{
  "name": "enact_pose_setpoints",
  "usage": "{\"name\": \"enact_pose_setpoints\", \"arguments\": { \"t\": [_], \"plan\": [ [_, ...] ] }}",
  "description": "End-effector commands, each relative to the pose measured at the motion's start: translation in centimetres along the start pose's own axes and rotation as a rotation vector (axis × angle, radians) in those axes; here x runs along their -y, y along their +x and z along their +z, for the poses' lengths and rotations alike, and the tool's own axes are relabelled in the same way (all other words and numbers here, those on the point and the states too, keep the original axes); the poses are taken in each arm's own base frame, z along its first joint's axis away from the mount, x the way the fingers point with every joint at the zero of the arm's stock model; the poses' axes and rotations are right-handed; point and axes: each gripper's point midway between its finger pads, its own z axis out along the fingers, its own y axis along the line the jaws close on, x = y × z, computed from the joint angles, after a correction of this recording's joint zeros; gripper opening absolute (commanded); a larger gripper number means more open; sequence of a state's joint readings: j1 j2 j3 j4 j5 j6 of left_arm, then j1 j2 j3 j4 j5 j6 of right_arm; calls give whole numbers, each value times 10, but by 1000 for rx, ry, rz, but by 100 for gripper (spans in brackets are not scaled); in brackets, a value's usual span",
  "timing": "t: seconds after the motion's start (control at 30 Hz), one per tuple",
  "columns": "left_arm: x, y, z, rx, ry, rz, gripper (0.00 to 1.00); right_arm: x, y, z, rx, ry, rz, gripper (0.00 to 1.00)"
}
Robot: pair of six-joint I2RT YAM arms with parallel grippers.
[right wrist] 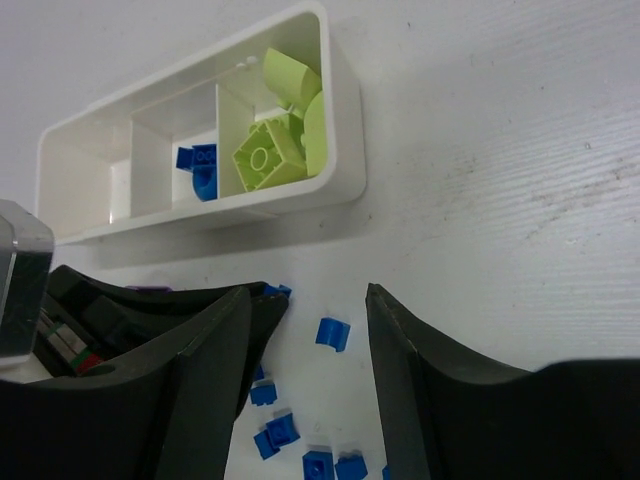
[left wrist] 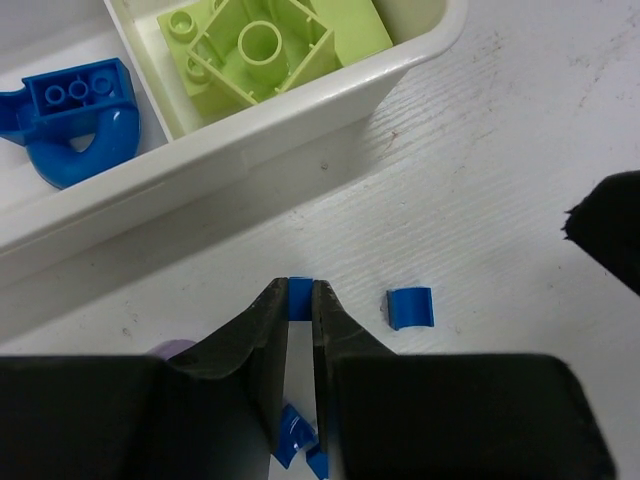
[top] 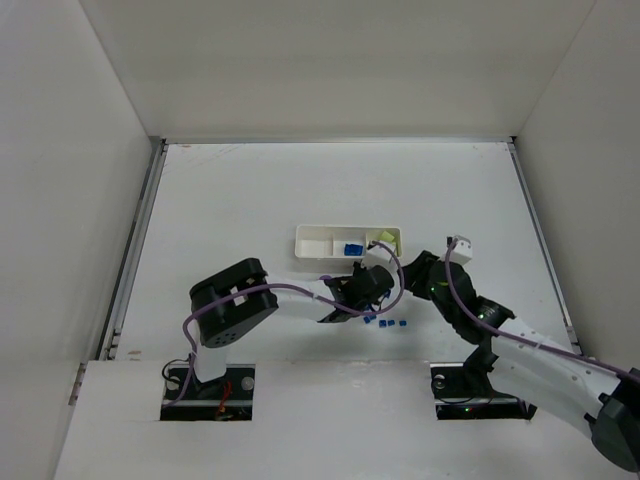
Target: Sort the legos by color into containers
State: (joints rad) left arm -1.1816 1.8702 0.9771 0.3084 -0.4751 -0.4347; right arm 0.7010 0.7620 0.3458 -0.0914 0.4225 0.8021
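The long white tray [top: 312,234] [left wrist: 300,130] [right wrist: 345,150] has three containers. The end one holds yellow-green blocks [left wrist: 270,45] [right wrist: 275,150]; the middle one holds a blue piece [left wrist: 75,120] [right wrist: 200,165]. My left gripper [left wrist: 300,287] [top: 365,298] is down on the table in front of the tray, shut on a tiny dark-blue brick [left wrist: 300,300] [right wrist: 275,291]. Another blue brick [left wrist: 410,307] [right wrist: 333,333] lies just beside it, on the table. A sliver of the purple piece [left wrist: 170,348] shows beside the left finger.
Several loose dark-blue bricks [right wrist: 280,435] [top: 390,323] lie on the white table in front of the tray, under both wrists. The two grippers are close together, nearly touching. White walls enclose the table at the back and sides.
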Motion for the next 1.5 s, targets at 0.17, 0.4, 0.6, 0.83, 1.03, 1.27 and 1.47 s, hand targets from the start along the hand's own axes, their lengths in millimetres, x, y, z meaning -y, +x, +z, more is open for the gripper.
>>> {"name": "enact_pose_setpoints", "arguments": {
  "t": [0.17, 0.4, 0.6, 0.83, 1.03, 1.27, 1.47],
  "plan": [
    [11, -51, -24, 113, 80, -86, 6, 1, 11, 1, -26, 14, 14, 50],
    [-29, -107, -54, 223, 52, -230, 7, 2, 23, 4, -61, 46, -16, 46],
    [-79, -122, -31, 196, -52, -308, 9, -2, 46, 7, -141, 89, -111, 54],
    [-99, -111, 4, 155, -119, -302, 10, -6, 63, 11, -200, 138, -208, 54],
    [-108, -108, 14, 144, -143, -302, 20, -11, 70, 15, -229, 153, -247, 49],
    [-106, -120, -6, 185, -119, -307, 33, -8, 77, 23, -259, 181, -283, 44],
    [-99, -125, -43, 225, -71, -300, 34, -5, 80, 33, -267, 211, -307, 37]
  ]
}}
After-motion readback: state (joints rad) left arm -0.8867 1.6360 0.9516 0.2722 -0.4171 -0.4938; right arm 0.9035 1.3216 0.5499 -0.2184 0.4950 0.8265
